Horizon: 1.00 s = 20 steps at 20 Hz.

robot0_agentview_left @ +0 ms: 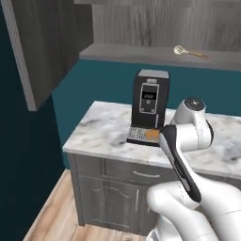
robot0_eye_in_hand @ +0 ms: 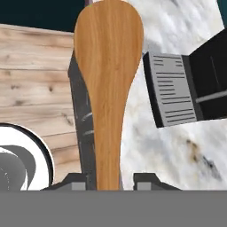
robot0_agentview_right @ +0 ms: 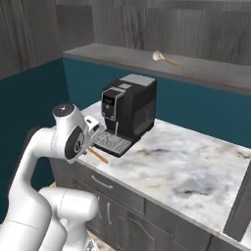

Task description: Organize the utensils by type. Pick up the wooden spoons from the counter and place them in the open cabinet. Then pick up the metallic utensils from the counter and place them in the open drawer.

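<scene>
My gripper (robot0_eye_in_hand: pixel 108 181) is shut on the orange-brown wooden spoon (robot0_eye_in_hand: pixel 107 80), whose bowl rises away from the fingertips over the counter's edge. In the base views the spoon (robot0_agentview_right: pixel 98 156) (robot0_agentview_left: pixel 151 135) shows beside the hand, just in front of the coffee machine. The other wooden spoon (robot0_agentview_left: pixel 188 52) (robot0_agentview_right: pixel 164 58), with a cream bowl and tan handle, lies on the shelf board of the open cabinet (robot0_agentview_left: pixel 132 52) (robot0_agentview_right: pixel 108 53). The marble counter (robot0_agentview_left: pixel 103 127) (robot0_agentview_right: pixel 186 166) lies below the hand. The metallic utensils are out of view.
A black coffee machine (robot0_agentview_left: pixel 149 106) (robot0_agentview_right: pixel 128 112) with a grey drip tray (robot0_eye_in_hand: pixel 170 88) stands on the counter close to the hand. The cabinet's long door (robot0_agentview_left: pixel 37 42) hangs open at the left. Wooden floor (robot0_eye_in_hand: pixel 35 80) lies below the counter's left end.
</scene>
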Tool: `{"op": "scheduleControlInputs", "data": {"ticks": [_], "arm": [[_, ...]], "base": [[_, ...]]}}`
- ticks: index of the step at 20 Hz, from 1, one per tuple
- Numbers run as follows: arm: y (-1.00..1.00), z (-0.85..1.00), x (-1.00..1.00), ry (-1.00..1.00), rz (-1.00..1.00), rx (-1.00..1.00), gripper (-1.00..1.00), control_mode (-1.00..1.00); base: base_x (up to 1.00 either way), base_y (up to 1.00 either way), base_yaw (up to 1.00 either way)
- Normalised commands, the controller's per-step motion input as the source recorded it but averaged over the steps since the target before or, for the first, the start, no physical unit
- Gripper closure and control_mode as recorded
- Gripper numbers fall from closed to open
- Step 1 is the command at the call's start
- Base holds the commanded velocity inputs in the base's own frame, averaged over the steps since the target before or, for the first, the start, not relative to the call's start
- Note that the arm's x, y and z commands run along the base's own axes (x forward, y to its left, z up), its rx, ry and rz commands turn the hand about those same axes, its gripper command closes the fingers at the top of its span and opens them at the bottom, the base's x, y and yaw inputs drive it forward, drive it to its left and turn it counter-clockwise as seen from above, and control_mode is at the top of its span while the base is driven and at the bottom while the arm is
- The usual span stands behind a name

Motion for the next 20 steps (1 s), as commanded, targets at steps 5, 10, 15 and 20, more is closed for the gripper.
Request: {"op": "scheduleControlInputs", "data": {"ticks": [5, 10, 15, 20], "arm": [[0.00, 0.00, 0.00, 0.00, 0.00, 0.00, 1.00, 1.00], [0.00, 0.00, 0.00, 0.00, 0.00, 0.00, 1.00, 1.00], [0.00, 0.00, 0.00, 0.00, 0.00, 0.00, 1.00, 1.00], [0.00, -0.02, 0.04, 0.00, -0.03, 0.00, 1.00, -1.00]], "base": [[0.63, 0.52, -0.32], [0.63, 0.45, -0.07], [0.29, 0.10, -0.10], [0.03, 0.00, -0.04]]}}
